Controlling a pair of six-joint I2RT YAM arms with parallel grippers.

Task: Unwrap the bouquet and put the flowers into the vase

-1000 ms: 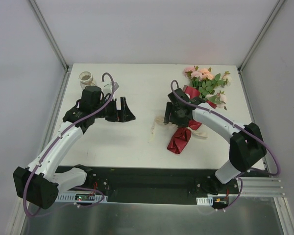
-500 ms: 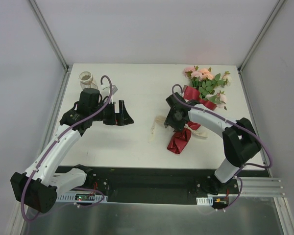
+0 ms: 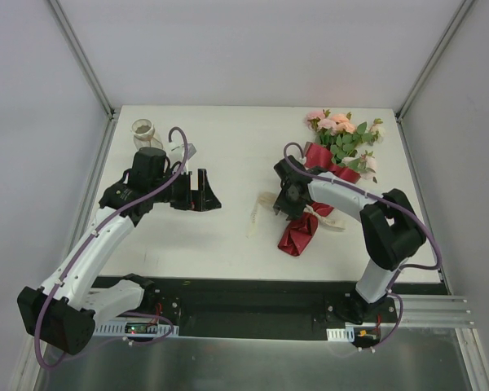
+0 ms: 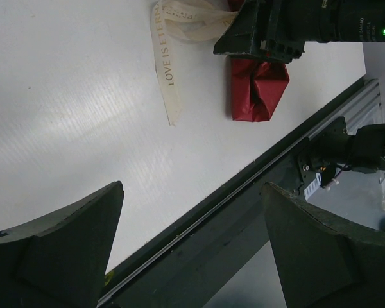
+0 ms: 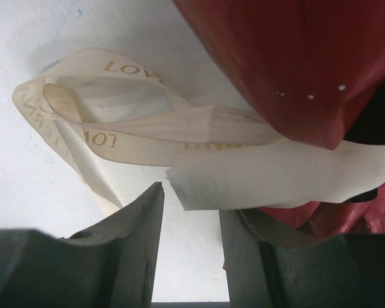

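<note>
Bouquet on the right half of the white table, lying flat and slanted: wrapped foot toward near-left, heads toward far-right. Paper on, ribbon around it.

Nearest part: the crumpled foot of the dark red wrapping paper, a little in from the dark rail along the table's near edge.

Cream ribbon spills left of the paper onto bare table, in loose loops plus one long tail. It carries gold lettering, partly readable on the tail.

Right gripper is down at the bouquet's left side, where ribbon meets paper, with its arm bent across the wrapping. Jaws stand partly apart, a narrow strip of table showing between them. A cut ribbon end lies right at the fingertips. Cannot tell whether it sits between them or just beyond; not pinched.

Left gripper sits left of centre, above the table surface, pointing right toward the ribbon and well apart from it. Jaws spread wide, nothing between them.

Farther back on the right: green leaves, then pink and cream blooms close to the far edge.

Far left: clear glass vase, standing near the back corner, just behind the left arm's wrist and well apart from the bouquet.
</note>
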